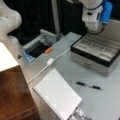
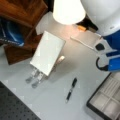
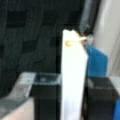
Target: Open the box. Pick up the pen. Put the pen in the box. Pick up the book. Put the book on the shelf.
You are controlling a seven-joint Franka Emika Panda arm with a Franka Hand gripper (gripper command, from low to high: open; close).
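Shelf [image 1: 15, 95] at a front view's left. Box [image 1: 96, 53] lid is up, beige compartments exposed. Book [image 1: 57, 96] leans on a clear stand between shelf and box; pen [image 1: 90, 86] on the table just in front of box. Gripper [image 1: 96, 30] above box's rear edge, fingers clamping the raised lid's edge.
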